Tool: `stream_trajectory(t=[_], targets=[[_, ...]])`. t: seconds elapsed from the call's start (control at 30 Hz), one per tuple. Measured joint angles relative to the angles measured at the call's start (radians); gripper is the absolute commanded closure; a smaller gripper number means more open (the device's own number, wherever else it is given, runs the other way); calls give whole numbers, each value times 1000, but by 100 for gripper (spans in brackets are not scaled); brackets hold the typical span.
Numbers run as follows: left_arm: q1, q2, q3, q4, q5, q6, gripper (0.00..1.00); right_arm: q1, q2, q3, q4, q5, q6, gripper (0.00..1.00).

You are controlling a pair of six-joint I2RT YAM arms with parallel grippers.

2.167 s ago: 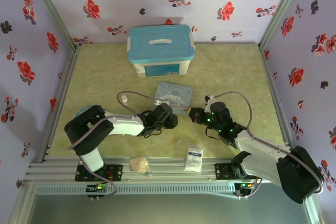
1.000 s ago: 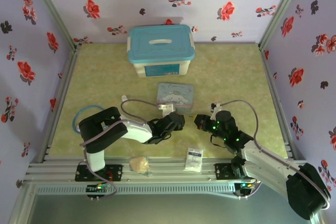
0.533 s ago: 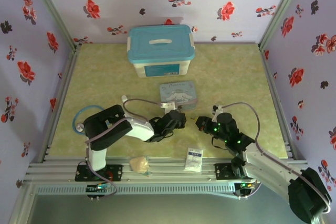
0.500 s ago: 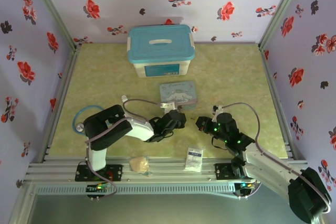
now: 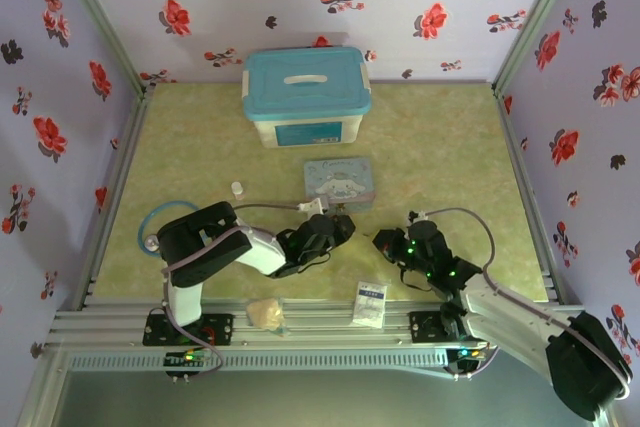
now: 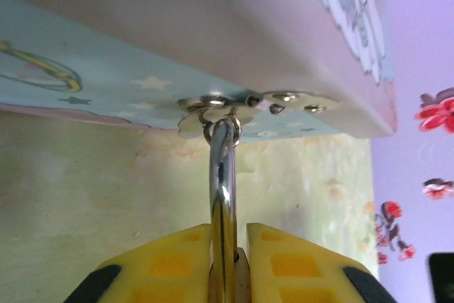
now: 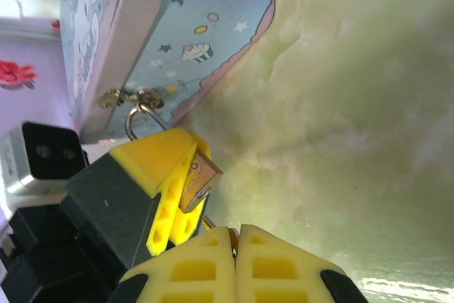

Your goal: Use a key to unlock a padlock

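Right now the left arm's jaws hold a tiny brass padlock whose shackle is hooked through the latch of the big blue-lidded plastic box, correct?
Not the blue-lidded plastic box. The tiny brass-yellow padlock in the left arm's jaws has its thin shackle hooked through the latch of the flat pastel cartoon tin; the left wrist view shows it.

Left end effector (image 5: 343, 224): moved further right than you had it two seconds ago; pads since narrowed onto the padlock (image 7: 198, 179). Right end effector (image 5: 381, 241): drawn nearer the arm bases. Cartoon tin (image 5: 338, 181): earlier tilted, now squarer to the worktop's edges. Left arm's cable (image 5: 275, 208): shifted off the white bottle (image 5: 237, 188).
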Motion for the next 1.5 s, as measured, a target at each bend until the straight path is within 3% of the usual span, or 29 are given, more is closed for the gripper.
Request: stream_trajectory(t=[0.2,0.4,0.73,0.87,1.0,1.5], targets=[[-5,8,-18,114,-51,-97,100,11,19,-84,98,47,141,100],[-15,26,-18,175,-96,-164,100,28,-77,-84,123,113,192,100],[-22,29,3,189,-106,-235,100,48,-56,-75,140,156,197,100],[-27,29,8,189,-119,-253,100,75,100,-45,240,159,197,100],[-28,29,10,188,-125,-278,100,114,154,-38,306,171,194,100],[-35,38,17,197,-146,-320,100,130,79,-27,278,237,171,100]])
